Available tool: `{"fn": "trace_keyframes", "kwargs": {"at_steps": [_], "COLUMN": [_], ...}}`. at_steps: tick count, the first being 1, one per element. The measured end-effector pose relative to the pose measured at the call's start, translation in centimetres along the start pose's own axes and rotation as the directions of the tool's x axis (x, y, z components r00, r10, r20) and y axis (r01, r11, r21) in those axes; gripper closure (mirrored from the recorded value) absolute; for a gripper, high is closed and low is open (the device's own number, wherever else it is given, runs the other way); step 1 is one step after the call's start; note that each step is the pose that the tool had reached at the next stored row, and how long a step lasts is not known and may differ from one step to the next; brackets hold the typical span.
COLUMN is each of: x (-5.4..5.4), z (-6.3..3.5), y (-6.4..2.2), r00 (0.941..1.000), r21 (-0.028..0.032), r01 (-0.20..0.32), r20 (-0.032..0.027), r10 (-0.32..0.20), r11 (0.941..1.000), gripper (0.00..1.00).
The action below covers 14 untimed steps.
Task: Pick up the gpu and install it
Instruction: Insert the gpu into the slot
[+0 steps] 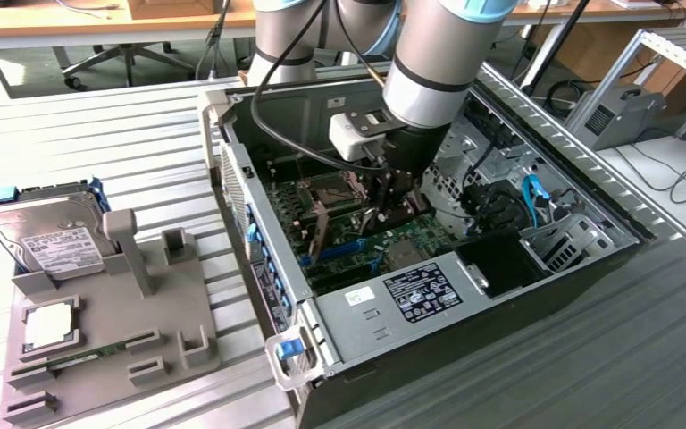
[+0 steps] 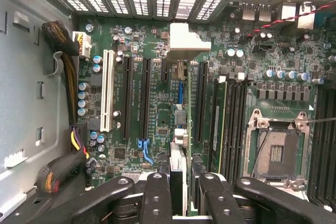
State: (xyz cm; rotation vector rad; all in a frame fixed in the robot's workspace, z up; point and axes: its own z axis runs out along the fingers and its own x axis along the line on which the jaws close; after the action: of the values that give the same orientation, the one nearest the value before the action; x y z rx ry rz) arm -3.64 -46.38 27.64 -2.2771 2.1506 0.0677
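**GPU over the slots, seating in progress**

Exterior view: the arm reaches down into the open PC case point(image 1: 439, 295), which lies on its side on the slatted worktop point(image 1: 104, 134). The claw point(image 1: 388, 207) is low over the motherboard point(image 1: 355, 228), near the middle of the board, beside the bare CPU socket point(image 1: 325, 198). A thin dark card edge hangs from it; that reads as the gpu point(image 1: 381, 214). On the exterior view's left, the grey parts holder point(image 1: 117, 331) carries the hard drive point(image 1: 39, 232) in its blue frame, well apart from the case and untouched.

Wrist view: the claw point(image 2: 179, 192) is narrowed on the gpu point(image 2: 178, 179), held edge-on between the two fingers point(image 2: 157, 198). The card's silver bracket point(image 2: 186, 40) sits up near the rear vents. The card runs along the black expansion slots point(image 2: 144, 98), between those and the next black slot toward the CPU socket point(image 2: 275, 150). Whether the edge connector is already in a slot cannot be told.

To do this step well:
- keep the card square to the slot, no tilt
- line the bracket with its rear opening
- press straight down, evenly
- watch the sleeved cables point(image 2: 65, 103) at the case wall; they look clear.
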Motion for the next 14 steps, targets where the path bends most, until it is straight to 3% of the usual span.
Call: {"fn": "trace_keyframes", "kwargs": {"at_steps": [14], "x": [-0.01], "z": [0.24], "y": [0.41], "r00": [1.0000], "r21": [0.0000], "r01": [0.000], "r20": [0.0000], "r10": [0.000], "r11": [1.0000], "gripper": [0.74]}}
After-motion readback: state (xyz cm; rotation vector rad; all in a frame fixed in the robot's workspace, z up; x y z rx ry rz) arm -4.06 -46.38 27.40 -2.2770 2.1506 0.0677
